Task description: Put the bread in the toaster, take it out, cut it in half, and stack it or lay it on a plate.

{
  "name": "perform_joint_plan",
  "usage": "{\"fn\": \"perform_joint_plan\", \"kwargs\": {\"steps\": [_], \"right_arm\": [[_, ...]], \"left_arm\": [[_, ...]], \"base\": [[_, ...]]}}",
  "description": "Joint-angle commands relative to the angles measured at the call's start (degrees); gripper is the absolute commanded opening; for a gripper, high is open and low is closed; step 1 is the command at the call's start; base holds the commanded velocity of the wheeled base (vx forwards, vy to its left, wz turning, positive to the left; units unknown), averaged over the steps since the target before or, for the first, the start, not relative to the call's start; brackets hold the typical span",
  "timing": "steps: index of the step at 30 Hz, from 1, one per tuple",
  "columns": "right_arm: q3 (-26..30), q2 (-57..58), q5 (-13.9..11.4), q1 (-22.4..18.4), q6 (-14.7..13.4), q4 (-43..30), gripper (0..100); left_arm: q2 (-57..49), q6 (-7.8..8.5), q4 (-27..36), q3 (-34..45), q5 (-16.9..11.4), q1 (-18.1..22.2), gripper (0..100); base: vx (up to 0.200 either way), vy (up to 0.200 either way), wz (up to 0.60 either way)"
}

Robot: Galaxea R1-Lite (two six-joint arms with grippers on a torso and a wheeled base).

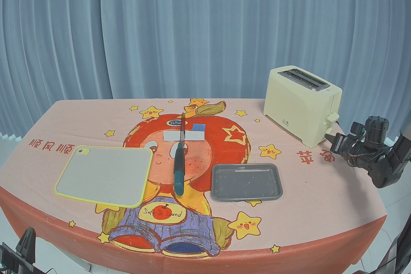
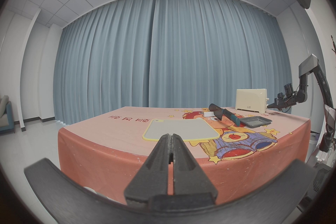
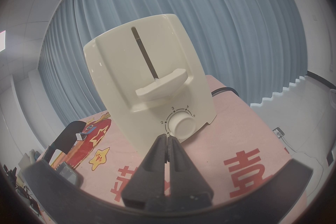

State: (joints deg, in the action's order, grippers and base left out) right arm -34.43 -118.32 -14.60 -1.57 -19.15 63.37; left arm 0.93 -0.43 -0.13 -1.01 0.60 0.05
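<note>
Toaster [image 1: 302, 105] stands at the far right of the counter [image 1: 64, 125], lever [image 3: 161, 84] down, so bread is likely inside, toasting. Right tool [image 3: 167, 138], pinched shut, sits just by the lever; left tool [image 2: 171, 137] is shut too. Next, lift the lever and grab the bread.

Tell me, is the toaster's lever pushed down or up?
Down. The lever sits at the lower end of its slot on the toaster, just above the dial; the bare slot runs above it.

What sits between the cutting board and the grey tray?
A teal-handled knife lies between the cutting board and the grey tray, touching neither, as the head view shows.
</note>
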Motion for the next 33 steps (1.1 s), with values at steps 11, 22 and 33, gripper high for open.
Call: {"fn": "perform_joint_plan", "kwargs": {"steps": [11,22,33], "right_arm": [[-0.55,2.13,0.54,-0.01,-0.10,0.27,0],[-1.08,0.81,0.54,-0.27,-0.10,0.18,0],[-0.73,0.28,0.72,-0.10,-0.10,0.18,0]], "left_arm": [[-0.93,-0.01,-0.04,1.01,0.02,0.04,0],[-0.93,0.08,-0.04,1.01,0.02,0.04,0],[-0.93,0.08,-0.04,1.01,0.02,0.04,0]], "base": [[0.000,0.000,0.00],[0.000,0.000,0.00],[0.000,0.000,0.00]]}}
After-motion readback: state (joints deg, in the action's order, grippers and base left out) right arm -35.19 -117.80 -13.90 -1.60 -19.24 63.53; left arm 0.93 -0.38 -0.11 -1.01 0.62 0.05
